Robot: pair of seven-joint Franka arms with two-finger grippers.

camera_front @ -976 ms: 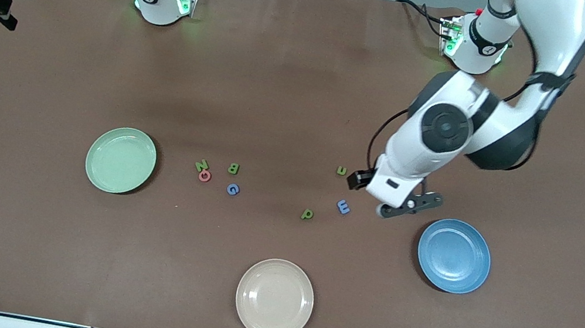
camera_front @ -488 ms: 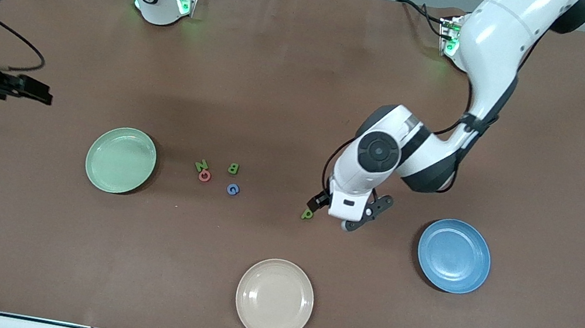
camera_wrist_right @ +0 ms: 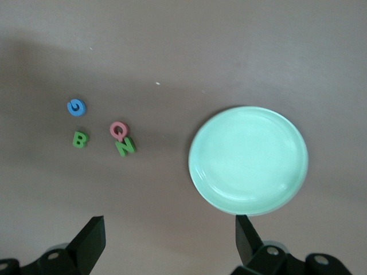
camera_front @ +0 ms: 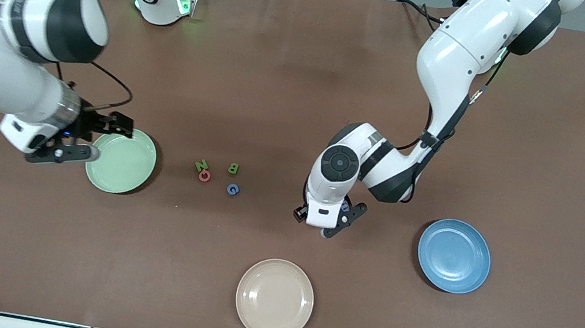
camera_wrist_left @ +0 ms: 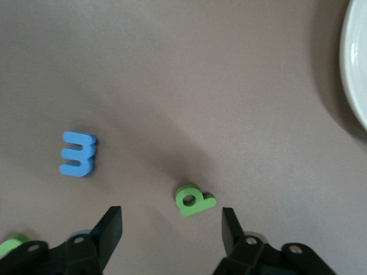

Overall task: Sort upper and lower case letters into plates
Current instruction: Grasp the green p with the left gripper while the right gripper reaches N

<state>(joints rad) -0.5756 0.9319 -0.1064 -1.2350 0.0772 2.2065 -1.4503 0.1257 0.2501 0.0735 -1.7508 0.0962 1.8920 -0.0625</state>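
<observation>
1. Looking down from the front camera, the mint green plate (camera_front: 121,160) lies toward the right arm's end of the table and the blue plate (camera_front: 453,255) toward the left arm's end. A beige plate (camera_front: 274,299) sits nearer the camera, between them. Four letters cluster beside the green plate: the green N (camera_front: 201,165) touching the pinkish-red Q (camera_front: 204,176), the green B (camera_front: 233,168) close by, and the blue G (camera_front: 232,189) just nearer the camera. The right gripper (camera_front: 94,140) hangs at the green plate's rim; the left gripper (camera_front: 319,216) is low over the table between the letter cluster and the blue plate.

2. Left wrist view — the left gripper's fingers (camera_wrist_left: 113,228) stand wide apart, with the green p (camera_wrist_left: 194,200) lying flat on the table between them, untouched. The blue m (camera_wrist_left: 78,153) lies well apart from it, and the beige plate's edge shows at the border.

3. Right wrist view — the right gripper's fingers (camera_wrist_right: 92,236) are spread and hold nothing. Below them lie the green plate (camera_wrist_right: 248,160), bare, and beside it N, Q, B and G.
</observation>
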